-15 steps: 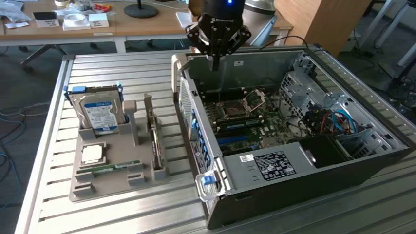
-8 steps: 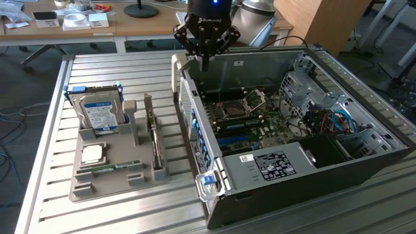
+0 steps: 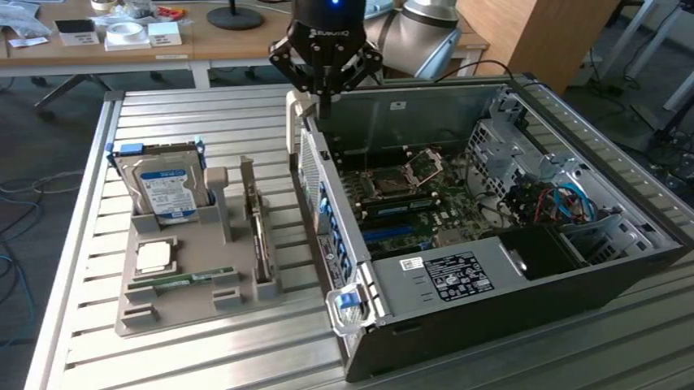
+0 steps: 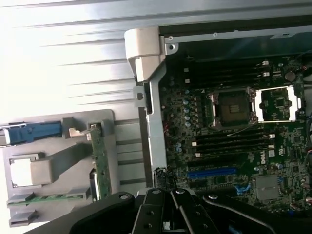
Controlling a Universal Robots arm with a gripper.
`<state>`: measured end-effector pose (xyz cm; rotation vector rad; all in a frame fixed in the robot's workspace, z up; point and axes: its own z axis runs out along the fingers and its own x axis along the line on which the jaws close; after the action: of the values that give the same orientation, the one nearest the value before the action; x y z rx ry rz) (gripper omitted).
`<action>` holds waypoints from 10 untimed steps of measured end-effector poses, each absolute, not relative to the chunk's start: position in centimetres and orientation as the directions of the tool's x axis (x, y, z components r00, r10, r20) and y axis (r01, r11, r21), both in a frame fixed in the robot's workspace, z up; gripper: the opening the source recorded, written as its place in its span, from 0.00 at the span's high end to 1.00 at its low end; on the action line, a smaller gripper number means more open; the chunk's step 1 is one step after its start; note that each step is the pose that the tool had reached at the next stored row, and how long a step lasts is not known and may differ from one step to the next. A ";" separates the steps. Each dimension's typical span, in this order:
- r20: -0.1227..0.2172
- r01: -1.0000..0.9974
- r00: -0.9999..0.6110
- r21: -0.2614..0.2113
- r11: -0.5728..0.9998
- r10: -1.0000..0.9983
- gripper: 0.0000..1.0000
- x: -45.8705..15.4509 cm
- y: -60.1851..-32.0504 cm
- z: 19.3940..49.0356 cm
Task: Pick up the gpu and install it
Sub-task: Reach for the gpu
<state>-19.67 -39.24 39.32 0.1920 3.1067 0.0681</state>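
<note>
The gripper, jaws together and empty, hangs over the computer case's corner; the gpu stands edgewise in the grey holder, well apart.

Robotics lab or test workshop, indoors. A grey industrial robot arm with a black pincer hangs over a slatted metal desk. On the desk: an open PC case with its motherboard bare, and a grey moulded fixture slotted with loose computer parts. Behind it is a wooden desk cluttered with small boxes and a round lamp base. Loose cables trail on the dark floor.
</note>
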 end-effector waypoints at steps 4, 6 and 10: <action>-0.025 0.132 -0.991 0.045 0.990 0.133 0.89 -20.8 -39.1 39.3; -0.025 0.136 -0.990 0.045 0.990 0.138 0.89 -21.4 -39.1 39.3; -0.025 0.147 -0.989 0.045 0.988 0.148 0.89 -22.4 -39.0 39.3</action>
<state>-22.39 -39.04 39.29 0.2307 3.1036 0.0674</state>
